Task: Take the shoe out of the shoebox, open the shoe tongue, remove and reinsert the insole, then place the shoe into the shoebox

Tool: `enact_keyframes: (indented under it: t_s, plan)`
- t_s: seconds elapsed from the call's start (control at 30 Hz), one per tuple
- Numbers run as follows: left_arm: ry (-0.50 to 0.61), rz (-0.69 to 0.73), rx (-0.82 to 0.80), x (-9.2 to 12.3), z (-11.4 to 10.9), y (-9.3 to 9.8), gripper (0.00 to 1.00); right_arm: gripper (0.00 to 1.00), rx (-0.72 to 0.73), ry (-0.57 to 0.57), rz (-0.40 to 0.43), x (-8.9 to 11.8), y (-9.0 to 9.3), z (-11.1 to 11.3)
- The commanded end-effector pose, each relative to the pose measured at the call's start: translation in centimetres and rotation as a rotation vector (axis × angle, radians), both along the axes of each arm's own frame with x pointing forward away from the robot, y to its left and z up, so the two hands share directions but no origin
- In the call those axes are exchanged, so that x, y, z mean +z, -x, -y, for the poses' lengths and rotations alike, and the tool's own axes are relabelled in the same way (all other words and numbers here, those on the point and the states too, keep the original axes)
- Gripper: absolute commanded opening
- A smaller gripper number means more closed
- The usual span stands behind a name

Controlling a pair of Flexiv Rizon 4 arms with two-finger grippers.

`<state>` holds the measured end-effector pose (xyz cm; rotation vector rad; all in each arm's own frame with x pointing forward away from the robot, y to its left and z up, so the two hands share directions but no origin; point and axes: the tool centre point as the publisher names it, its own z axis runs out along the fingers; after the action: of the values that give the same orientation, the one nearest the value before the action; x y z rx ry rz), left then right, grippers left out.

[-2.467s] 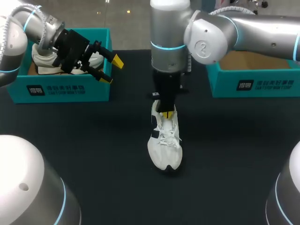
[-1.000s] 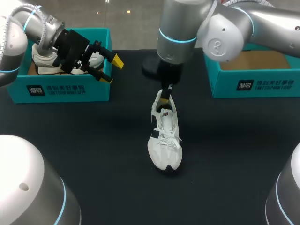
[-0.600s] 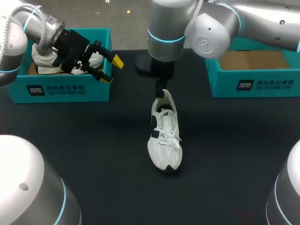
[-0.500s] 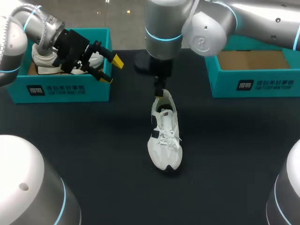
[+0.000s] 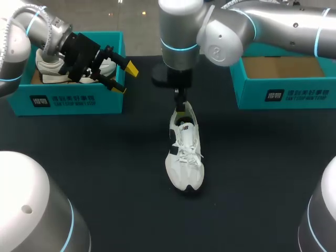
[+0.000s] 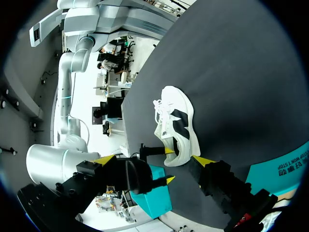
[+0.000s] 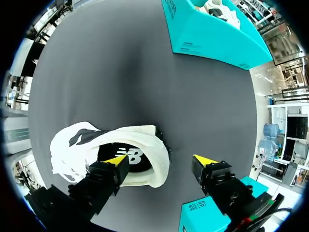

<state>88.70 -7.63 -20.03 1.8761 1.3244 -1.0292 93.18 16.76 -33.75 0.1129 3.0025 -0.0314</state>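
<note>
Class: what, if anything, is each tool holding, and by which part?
Nothing is held. The right tool is open, with one finger inside the shoe and the other outside its heel. The left tool is open and empty.

A: What colour is the shoe (image 5: 184, 157)?
B: White, with black patches on its side, and black inside.
A: And the table (image 5: 105, 157)?
B: All black.
A: The boxes?
B: The left shoebox (image 5: 68, 101) and the right shoebox (image 5: 252, 97) are blue-green with black marks. The right one is brown inside.
A: The arms?
B: The left arm (image 5: 16, 42) and the right arm (image 5: 283, 26) are silver with light blue rings. The left gripper (image 5: 125, 79) is black with yellow tips.
</note>
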Motion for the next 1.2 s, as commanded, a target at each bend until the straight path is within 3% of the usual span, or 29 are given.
enact_keyframes:
  t_s: [0.03, 0.13, 0.23, 0.5, 0.93, 1.03, 1.1, 1.13, 1.2]
  plan:
    - [-0.003, 0.001, -0.001, 0.0, 0.0, 0.0, 1.0, 0.9, 0.007, -0.005, -0.01, -1.1, -0.9, 0.2]
    - [-0.003, 0.001, -0.001, 0.0, 0.0, 0.0, 1.0, 0.87, -0.002, -0.018, -0.013, -1.1, -1.3, 0.5]
    - [-0.003, 0.001, -0.001, 0.0, 0.0, 0.0, 1.0, 0.93, 0.02, -0.014, -0.015, -1.7, -1.5, 0.7]
    - [-0.003, 0.001, -0.001, 0.0, 0.0, 0.0, 1.0, 0.93, 0.02, 0.013, -0.064, -4.1, -1.6, 1.5]
    - [-0.003, 0.001, -0.001, 0.0, 0.0, 0.0, 1.0, 0.7, -0.012, 0.028, -0.108, -6.2, -2.0, 1.4]
    - [-0.003, 0.001, -0.001, 0.0, 0.0, 0.0, 1.0, 0.5, -0.02, 0.026, -0.108, -6.2, -2.1, 1.4]
    - [-0.003, 0.001, -0.001, 0.0, 0.0, 0.0, 1.0, 0.42, -0.02, 0.027, -0.105, -6.2, -2.2, 1.3]
    - [-0.003, 0.001, -0.001, 0.0, 0.0, 0.0, 1.0, 0.32, -0.019, 0.031, -0.101, -6.2, -2.2, 1.3]
    - [-0.003, 0.001, -0.001, 0.0, 0.0, 0.0, 1.0, 0.02, -0.019, 0.033, -0.101, -6.2, -2.2, 1.3]
